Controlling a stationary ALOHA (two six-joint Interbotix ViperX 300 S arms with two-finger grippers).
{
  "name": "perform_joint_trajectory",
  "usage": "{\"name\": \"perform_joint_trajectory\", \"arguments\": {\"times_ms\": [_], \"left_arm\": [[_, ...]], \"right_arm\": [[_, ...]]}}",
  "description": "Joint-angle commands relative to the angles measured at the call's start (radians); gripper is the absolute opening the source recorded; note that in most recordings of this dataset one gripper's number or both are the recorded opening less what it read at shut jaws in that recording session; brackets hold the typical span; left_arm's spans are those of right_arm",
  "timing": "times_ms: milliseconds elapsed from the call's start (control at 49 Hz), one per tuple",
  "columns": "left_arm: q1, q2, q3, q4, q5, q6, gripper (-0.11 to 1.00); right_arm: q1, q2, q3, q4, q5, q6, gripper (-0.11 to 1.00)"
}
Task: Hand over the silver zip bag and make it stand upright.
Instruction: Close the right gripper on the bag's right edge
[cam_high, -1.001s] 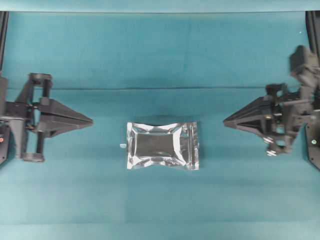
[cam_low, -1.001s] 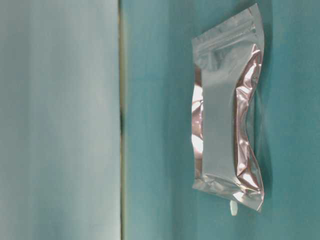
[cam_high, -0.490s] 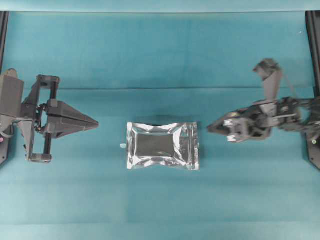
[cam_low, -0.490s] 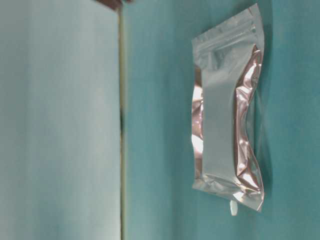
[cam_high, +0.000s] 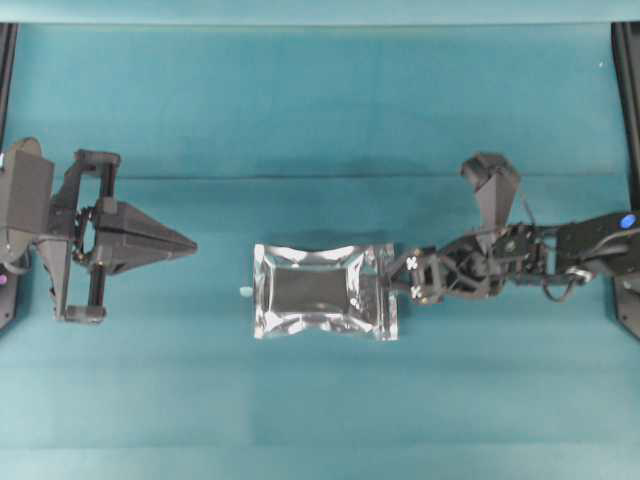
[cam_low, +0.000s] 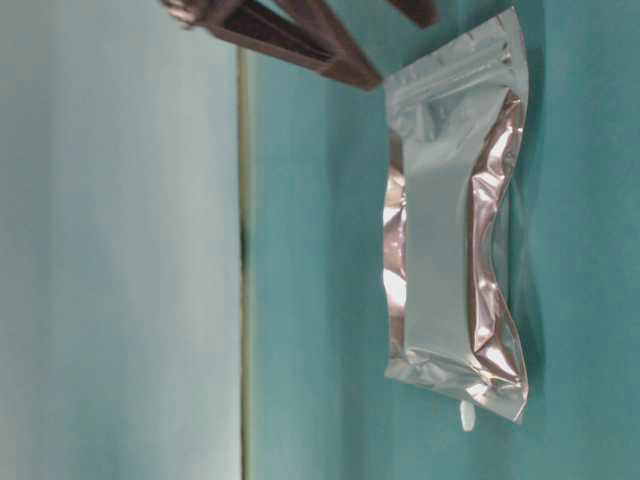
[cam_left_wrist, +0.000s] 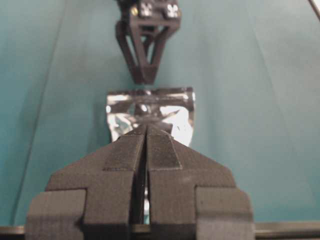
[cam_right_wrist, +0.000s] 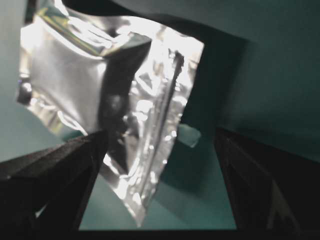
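Step in hand: first pickup. Silver zip bag (cam_high: 324, 291) lies flat at table centre, zip end right. Right gripper (cam_high: 392, 276) hangs over that end, tilted down, jaws wide, nothing held. Next: lower and pinch the zip strip. Left gripper (cam_high: 188, 243) waits level at left, clenched, empty.

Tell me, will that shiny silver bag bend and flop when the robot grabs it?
Probably. The silver zip bag lies flat and crinkled, so its thin foil will likely bend and sag from a pinched edge. It looks nearly empty, so it is probably light. Its glossy surface may be slippery, and standing upright it may tip easily. The right gripper, jaws open, is at the zip end.
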Motion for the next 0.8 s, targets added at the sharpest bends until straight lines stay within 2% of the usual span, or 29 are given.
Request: {"name": "perform_joint_trajectory", "arguments": {"times_ms": [0, 347, 776], "left_arm": [[0.003, -0.002, -0.020, 0.003, -0.005, -0.002, -0.08], [0.006, 0.008, -0.023, 0.003, -0.003, -0.002, -0.08], [0.005, 0.012, -0.023, 0.003, -0.005, -0.003, -0.08]], "right_arm": [[0.006, 0.014, -0.012, 0.002, -0.015, 0.011, 0.99], [0.008, 0.114, -0.064, 0.002, -0.094, 0.014, 0.99], [0.017, 0.196, -0.143, 0.002, -0.094, 0.012, 0.99]]}}
